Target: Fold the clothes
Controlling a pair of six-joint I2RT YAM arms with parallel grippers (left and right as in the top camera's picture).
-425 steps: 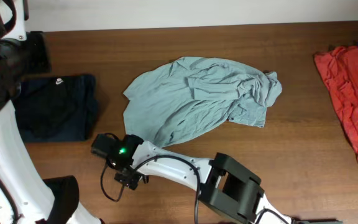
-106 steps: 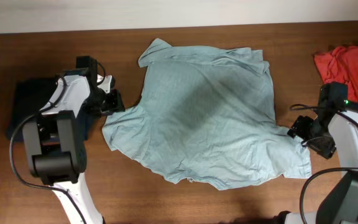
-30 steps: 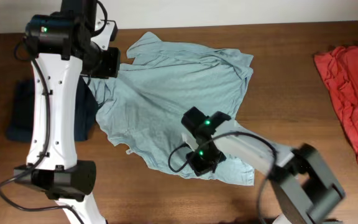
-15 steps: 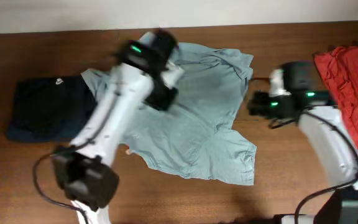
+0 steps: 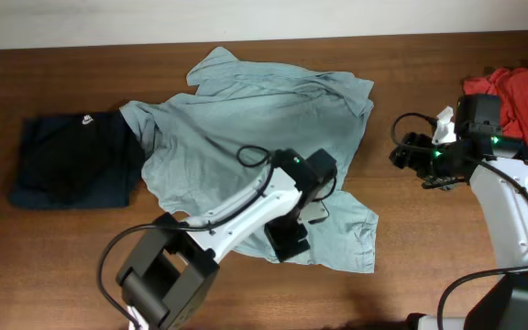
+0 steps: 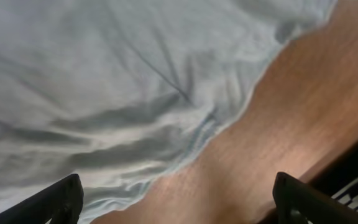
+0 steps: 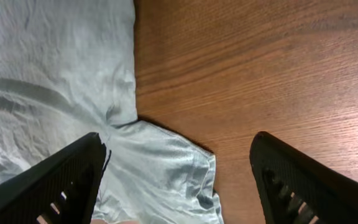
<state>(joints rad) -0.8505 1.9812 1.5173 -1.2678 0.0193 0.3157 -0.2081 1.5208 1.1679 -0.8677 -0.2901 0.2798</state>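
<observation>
The pale grey-blue shirt (image 5: 255, 119) lies spread and wrinkled in the middle of the table, collar at the front. My left gripper (image 5: 287, 241) hangs open and empty over its front edge; the left wrist view shows that edge (image 6: 104, 74) meeting bare wood, between wide-apart fingers. My right gripper (image 5: 409, 156) is open and empty just off the shirt's right edge; the right wrist view shows a sleeve (image 7: 160, 180) below it. The dark navy garment (image 5: 71, 160) with a white logo lies at the left. The red garment (image 5: 521, 119) lies at the right edge.
The brown wooden table (image 5: 429, 275) shows bare wood in front of the shirt and between the shirt and the red garment. The left arm's white link crosses over the shirt's lower left part. A white wall runs along the table's far edge.
The shirt went from a bunched heap to spread out. In the last half second my left arm swung from the shirt's upper part down to its front edge; my right gripper shifted slightly right.
</observation>
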